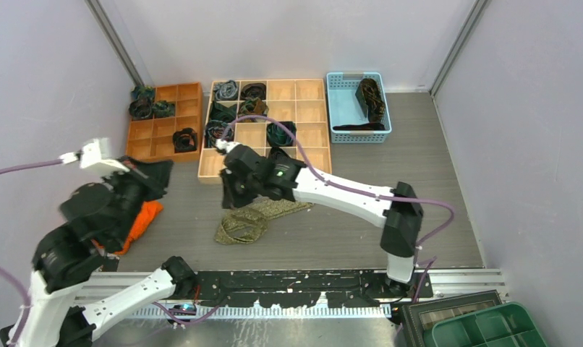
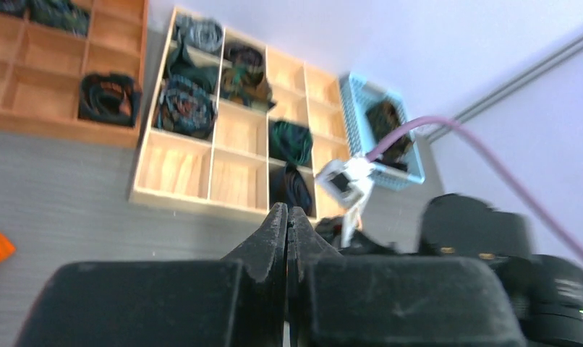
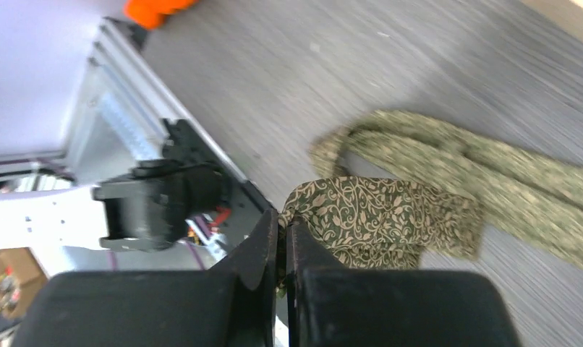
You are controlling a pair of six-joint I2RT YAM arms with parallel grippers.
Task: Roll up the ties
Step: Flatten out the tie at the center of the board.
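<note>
Olive-gold tie (image 3: 390, 217) sags soft, light and probably slippery on the counter (image 3: 419, 65). The right fingers (image 3: 268, 238) are pinched onto its edge, and the left fingers (image 2: 274, 231) are closed, empty.

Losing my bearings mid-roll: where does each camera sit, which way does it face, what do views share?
Top external: above, behind the robot, looking down on the table; left arm and right arm show.
Left wrist: looks over the shut left gripper toward the pale wooden tray and blue basket; the right arm shows.
Right wrist: looks down past the right gripper, shut on the olive-gold tie.
Shared: tie in top and right wrist; tray in top and left wrist.
</note>
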